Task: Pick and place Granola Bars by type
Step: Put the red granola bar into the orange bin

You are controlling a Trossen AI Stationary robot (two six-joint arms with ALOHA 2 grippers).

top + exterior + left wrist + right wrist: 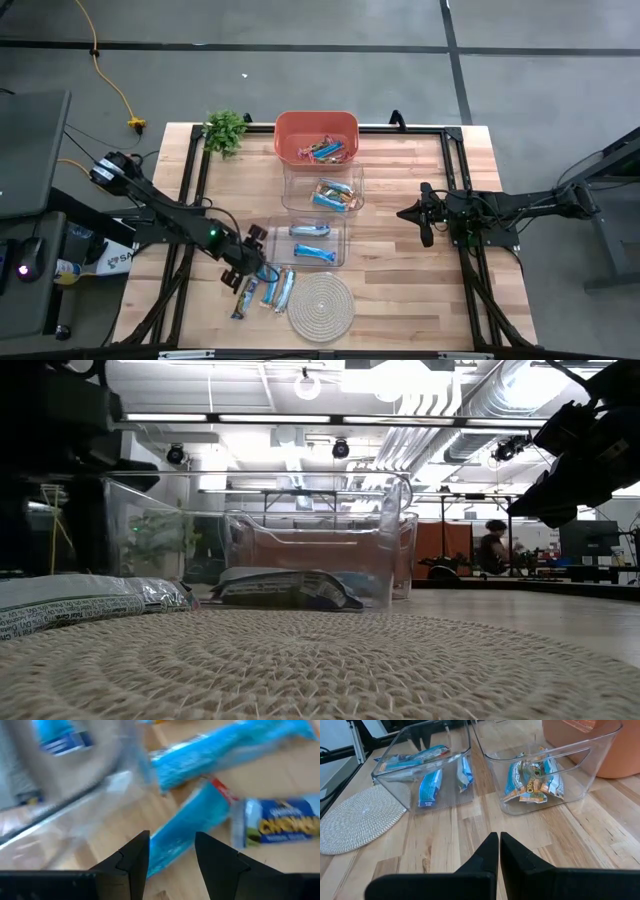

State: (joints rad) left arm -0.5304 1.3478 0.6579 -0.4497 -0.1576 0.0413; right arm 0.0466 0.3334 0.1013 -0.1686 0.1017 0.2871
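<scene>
Granola bars (262, 291) lie loose on the table (400, 270), just beside the woven coaster (321, 304). Only the left wrist view shows that one light blue bar (187, 827) lies between the spread fingers of the left gripper (171, 852), not pinched. The high view shows this arm reaching low over the loose bars, next to the near clear bin (345, 245). The right gripper (499, 845) waits apart, fingers pressed together, facing the two clear bins.

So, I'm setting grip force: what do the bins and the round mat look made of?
The two clear bins look like hard glossy plastic, see-through with glints. The orange bin looks like opaque plastic. The round mat looks like coiled woven rope, matte.
</scene>
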